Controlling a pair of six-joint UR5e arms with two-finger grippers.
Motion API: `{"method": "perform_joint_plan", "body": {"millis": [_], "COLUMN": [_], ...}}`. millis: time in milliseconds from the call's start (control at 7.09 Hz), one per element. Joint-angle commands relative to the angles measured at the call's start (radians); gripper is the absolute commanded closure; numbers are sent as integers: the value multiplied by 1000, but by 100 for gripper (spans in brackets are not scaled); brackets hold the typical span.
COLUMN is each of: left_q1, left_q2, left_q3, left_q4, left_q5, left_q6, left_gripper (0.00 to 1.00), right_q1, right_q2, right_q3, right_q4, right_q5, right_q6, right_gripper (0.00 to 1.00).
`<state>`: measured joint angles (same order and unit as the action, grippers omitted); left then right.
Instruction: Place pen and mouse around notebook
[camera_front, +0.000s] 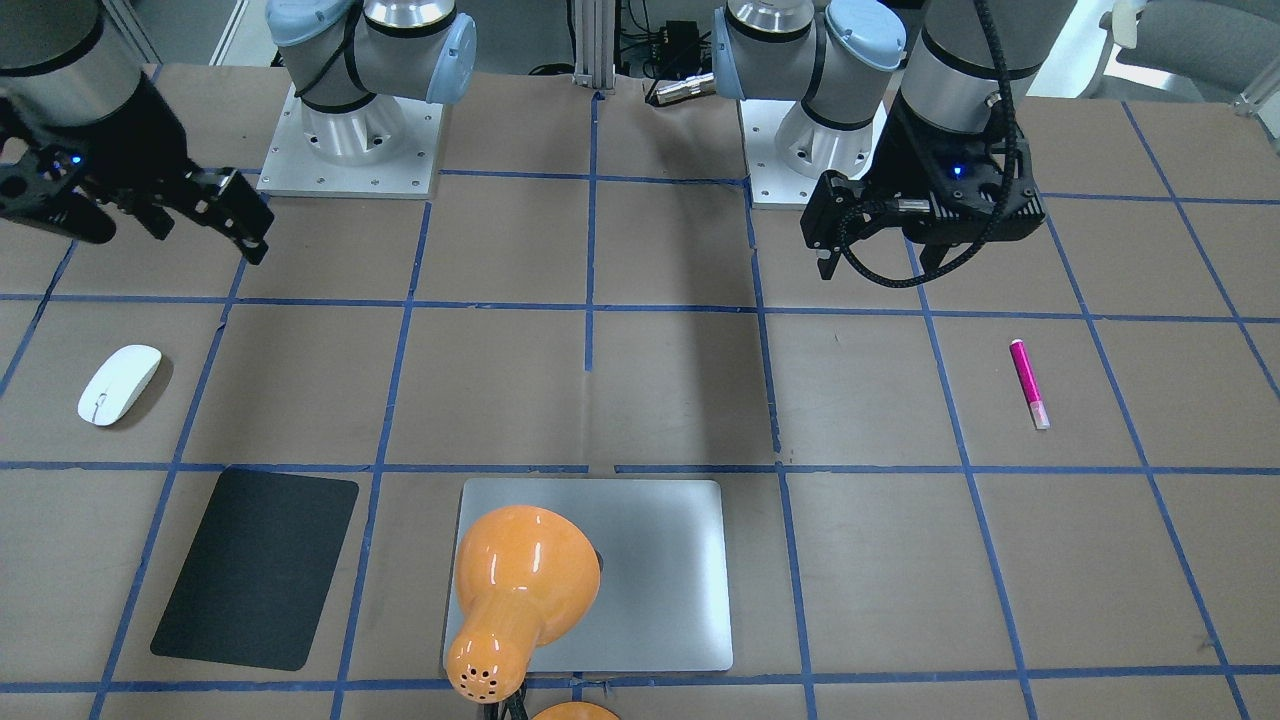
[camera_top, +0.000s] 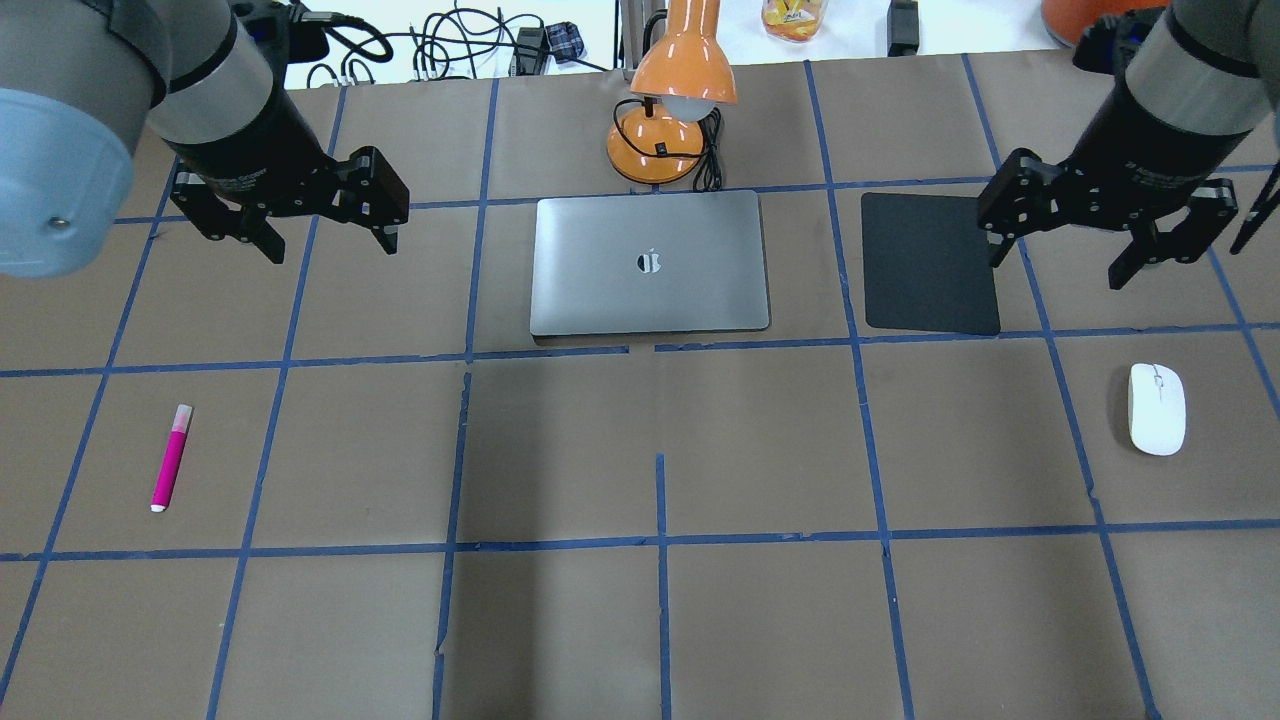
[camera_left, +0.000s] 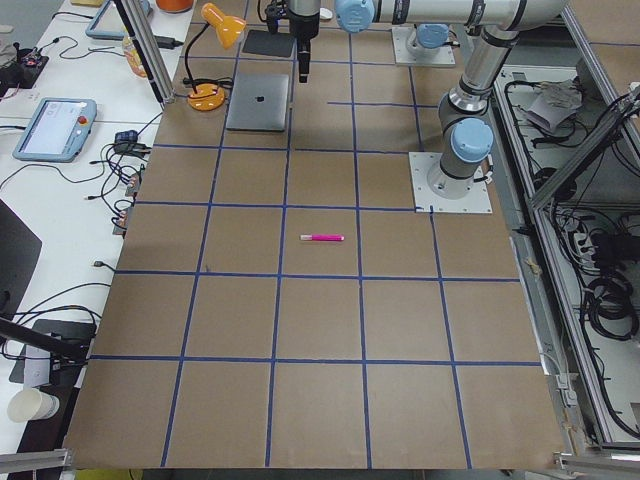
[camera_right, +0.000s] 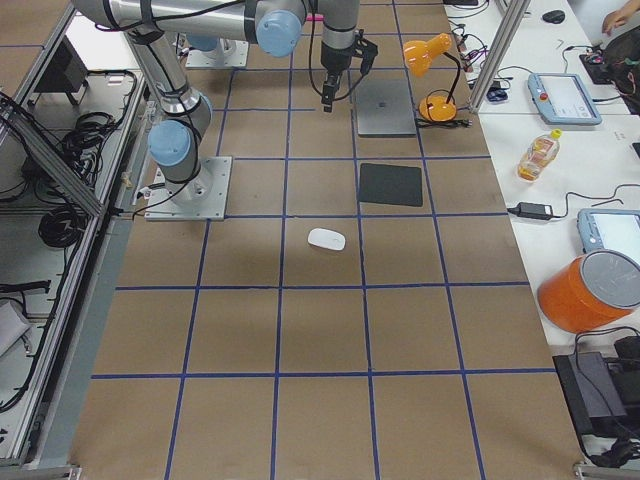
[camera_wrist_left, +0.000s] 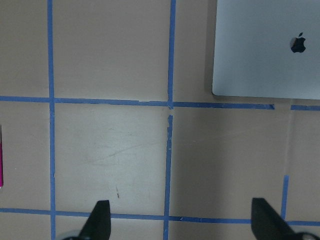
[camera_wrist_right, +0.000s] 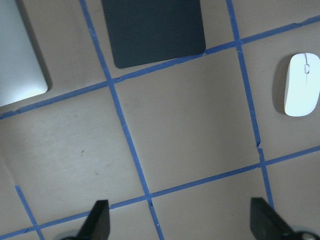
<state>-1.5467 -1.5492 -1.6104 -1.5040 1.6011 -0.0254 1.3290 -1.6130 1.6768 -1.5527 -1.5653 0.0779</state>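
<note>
1. Pen (camera_top: 170, 457) lay flat on the brown table (camera_top: 760, 450) at the far left of the overhead view. It sat inside a taped square with its pale cap end pointing away from the robot, well apart from the notebook (camera_top: 650, 262).
2. The left gripper (camera_top: 332, 245) hung above the table beyond the pen, released, its fingers spread wide and nothing between them. Its wrist view showed bare table between the two fingertips and the notebook's corner at upper right.
3. The notebook lay closed and flat in the middle of the far row, logo up. An orange lamp (camera_top: 670, 100) stood just behind it.
4. The black pad (camera_top: 928, 262) lay flat just right of the notebook, with a strip of table between them.
5. The right gripper (camera_top: 1057, 265) hung above the table, seen beside the pad's right edge in the overhead view. It was released, its fingers wide apart, holding nothing.
6. The mouse (camera_top: 1157, 408) sat on the table at the far right, nearer the robot than the pad and apart from both the pad and the notebook.
</note>
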Motion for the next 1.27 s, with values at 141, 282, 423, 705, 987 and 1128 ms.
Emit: {"method": "perform_joint_plan", "body": {"millis": [141, 282, 423, 705, 987, 1128], "left_q1": [167, 247, 352, 533, 640, 683], "left_q2": [3, 3, -5, -35, -69, -96], "left_q3": [-9, -38, -86, -158, -305, -415], "left_q4": [-25, -22, -12, 31, 274, 424], "left_q5": [0, -1, -4, -6, -7, -9], "left_q6": [250, 375, 468, 693, 858, 892], "left_gripper": [0, 0, 0, 0, 0, 0], "right_q1": [-218, -281, -315, -388, -398, -399], "right_q2": [132, 166, 201, 263, 292, 307], "right_q3": [1, 0, 1, 1, 3, 7], "right_q4": [-72, -92, -140, -162, -188, -213], "right_q5": [-1, 2, -4, -4, -4, -5], "right_q6": [-95, -134, -179, -187, -187, -185], "right_gripper": [0, 0, 0, 0, 0, 0]}}
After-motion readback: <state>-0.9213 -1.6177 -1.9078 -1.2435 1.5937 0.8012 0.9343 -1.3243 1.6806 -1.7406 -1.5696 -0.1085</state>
